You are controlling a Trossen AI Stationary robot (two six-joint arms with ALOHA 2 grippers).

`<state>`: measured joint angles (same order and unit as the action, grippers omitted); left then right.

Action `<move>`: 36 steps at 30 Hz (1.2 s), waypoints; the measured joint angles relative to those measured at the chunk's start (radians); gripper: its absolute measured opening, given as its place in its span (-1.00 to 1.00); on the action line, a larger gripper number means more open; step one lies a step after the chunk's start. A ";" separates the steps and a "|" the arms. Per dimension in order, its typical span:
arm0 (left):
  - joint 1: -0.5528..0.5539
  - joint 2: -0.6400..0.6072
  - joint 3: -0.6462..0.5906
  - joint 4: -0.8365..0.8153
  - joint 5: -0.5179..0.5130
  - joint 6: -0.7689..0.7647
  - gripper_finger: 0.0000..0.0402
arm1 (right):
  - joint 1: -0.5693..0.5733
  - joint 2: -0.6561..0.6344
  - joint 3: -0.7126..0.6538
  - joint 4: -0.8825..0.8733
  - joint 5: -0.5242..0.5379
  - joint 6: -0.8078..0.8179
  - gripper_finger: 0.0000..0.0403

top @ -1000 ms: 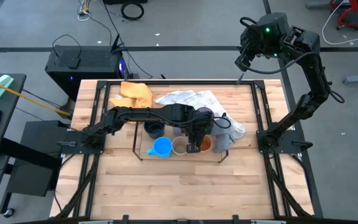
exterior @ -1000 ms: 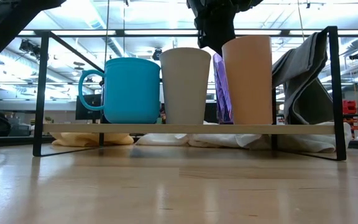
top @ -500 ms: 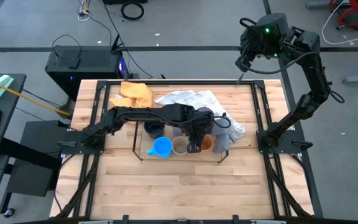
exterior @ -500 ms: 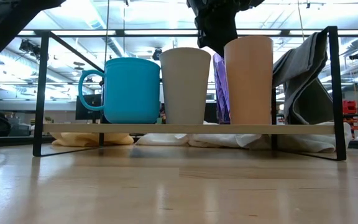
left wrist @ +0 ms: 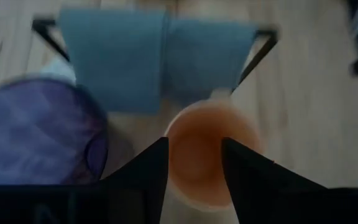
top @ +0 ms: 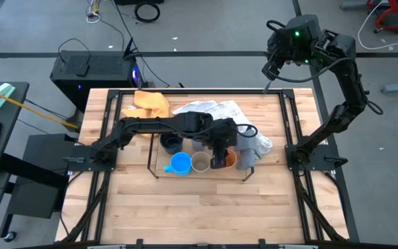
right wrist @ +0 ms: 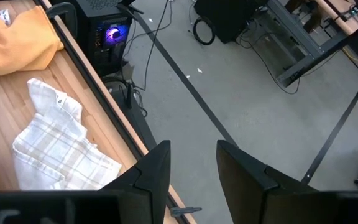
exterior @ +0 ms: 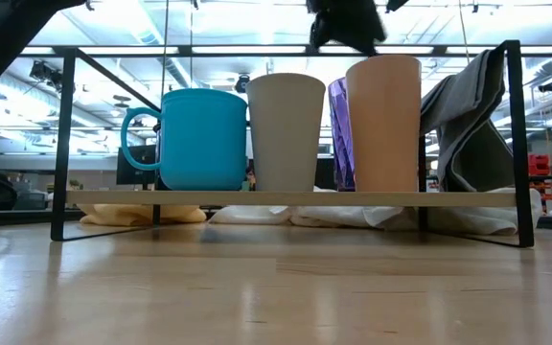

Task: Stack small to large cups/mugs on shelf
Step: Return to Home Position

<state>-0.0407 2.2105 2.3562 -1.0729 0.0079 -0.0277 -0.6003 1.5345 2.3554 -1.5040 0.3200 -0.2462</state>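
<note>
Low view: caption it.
Blue mug, white cup, orange cup abreast on the shelf; left tool open above, right tool idle off-table.

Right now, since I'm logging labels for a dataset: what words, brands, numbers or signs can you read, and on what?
No text can be read.
Blue mug, white cup, orange cup, shelf: plain, no lettering.
Checked cloth: small dark marks near one edge, too small to read.
Left claw, over the orange cup: no lettering.
Right claw, beyond the table's far edge: none.

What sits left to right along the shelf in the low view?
Bright blue mug → tan cup → purple cup, set back → orange cup → grey cloth draped at the shelf's right end.
</note>
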 joint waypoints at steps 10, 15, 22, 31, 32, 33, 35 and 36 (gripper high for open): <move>-0.015 -0.195 0.000 0.317 0.017 0.033 -0.28 | -0.002 -0.008 0.000 0.000 -0.001 0.000 -0.32; -0.004 -0.388 0.000 0.336 -0.069 0.147 -0.29 | -0.008 -0.050 0.000 -0.001 -0.025 0.012 -0.32; 0.034 -0.644 0.002 0.067 -0.206 0.126 -0.25 | -0.016 -0.164 0.000 0.014 -0.114 0.078 -0.32; -0.076 -0.886 -0.104 -0.279 -0.432 -0.121 -0.33 | -0.016 -0.319 0.001 0.076 -0.223 0.148 -0.32; -0.092 -0.921 -0.129 -0.300 -0.457 -0.152 -0.34 | -0.016 -0.329 0.001 0.076 -0.232 0.151 -0.32; -0.109 -0.953 -0.155 -0.311 -0.485 -0.181 -0.34 | -0.016 -0.337 0.001 0.075 -0.241 0.155 -0.32; -0.143 -1.029 -0.218 -0.325 -0.552 -0.239 -0.35 | -0.016 -0.347 0.001 0.075 -0.261 0.158 -0.32; -0.158 -1.063 -0.256 -0.329 -0.594 -0.270 -0.35 | -0.016 -0.350 0.001 0.075 -0.270 0.158 -0.32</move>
<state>-0.1988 1.1473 2.0997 -1.4020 -0.5863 -0.2981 -0.6159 1.1847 2.3562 -1.4288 0.0497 -0.0885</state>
